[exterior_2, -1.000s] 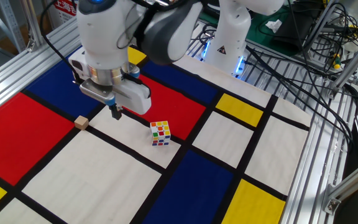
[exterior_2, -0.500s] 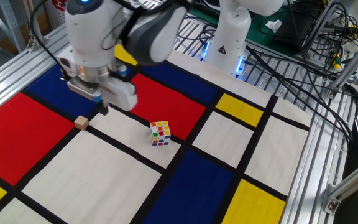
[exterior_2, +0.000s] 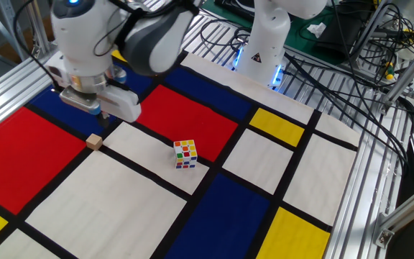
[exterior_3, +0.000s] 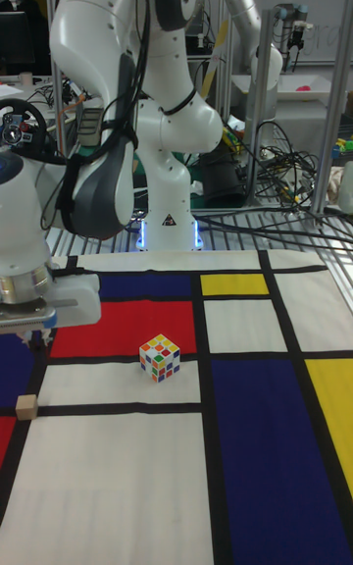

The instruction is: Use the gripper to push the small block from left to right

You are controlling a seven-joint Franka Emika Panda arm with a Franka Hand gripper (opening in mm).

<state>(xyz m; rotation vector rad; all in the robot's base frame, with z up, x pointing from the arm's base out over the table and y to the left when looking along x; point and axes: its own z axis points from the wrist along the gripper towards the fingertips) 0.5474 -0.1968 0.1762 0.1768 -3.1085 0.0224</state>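
Currently the small block (exterior_2: 94, 142) sits on the table (exterior_2: 106, 208), at a black line where a red panel meets a white one, at the left side of the patterned cloth. The pincer (exterior_2: 104, 116) hovers just behind it, not touching; whether its fingers are spread or pressed together I cannot tell. Being a tiny plain wooden cube, the block looks light and rigid, likely to slide easily yet twist if struck off-centre, so a flat contact low on its left face seems best. To its right lies open white cloth, but the puzzle cube (exterior_2: 185, 154) stands near that path. The table's metal frame edge is close on the left.
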